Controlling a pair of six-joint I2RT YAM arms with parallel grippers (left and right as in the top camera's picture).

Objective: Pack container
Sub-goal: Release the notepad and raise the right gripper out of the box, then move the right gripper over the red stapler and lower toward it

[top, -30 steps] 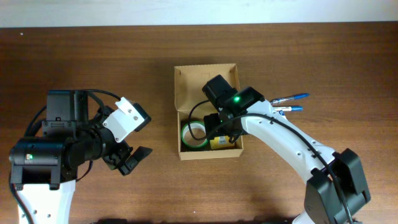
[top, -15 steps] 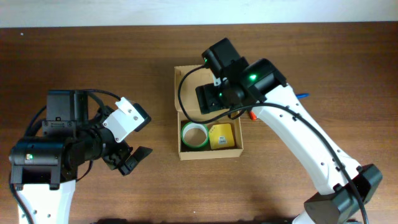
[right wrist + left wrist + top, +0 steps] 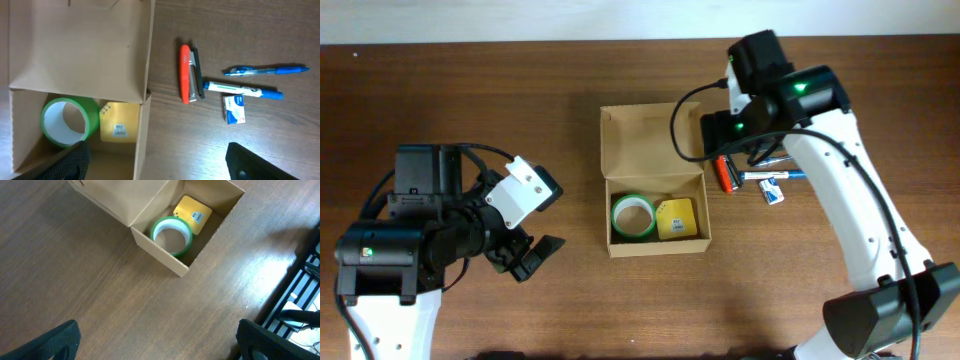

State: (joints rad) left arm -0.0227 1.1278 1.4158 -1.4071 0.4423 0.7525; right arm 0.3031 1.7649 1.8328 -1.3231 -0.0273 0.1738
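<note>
The container (image 3: pixel 650 140) is a tan cardboard box with its lid flap open flat toward the back. In it lie a green tape roll (image 3: pixel 633 216) and a yellow pad (image 3: pixel 676 219). Both also show in the left wrist view, the roll (image 3: pixel 171 234) next to the pad (image 3: pixel 193 214), and in the right wrist view (image 3: pixel 70 120). My right gripper (image 3: pixel 165 167) is open and empty, held above the box's right wall and the table beside it. My left gripper (image 3: pixel 162 342) is open and empty over bare table, left of the box.
Right of the box lie a red stapler (image 3: pixel 724 172), a blue-capped marker (image 3: pixel 770 177), a blue pen (image 3: pixel 265 71) and a small blue-and-white packet (image 3: pixel 772 194). The right arm (image 3: pixel 840 190) reaches over them.
My right gripper has risen out of the box and moved back and to the right, leaving the yellow pad inside. The left arm has not moved.
</note>
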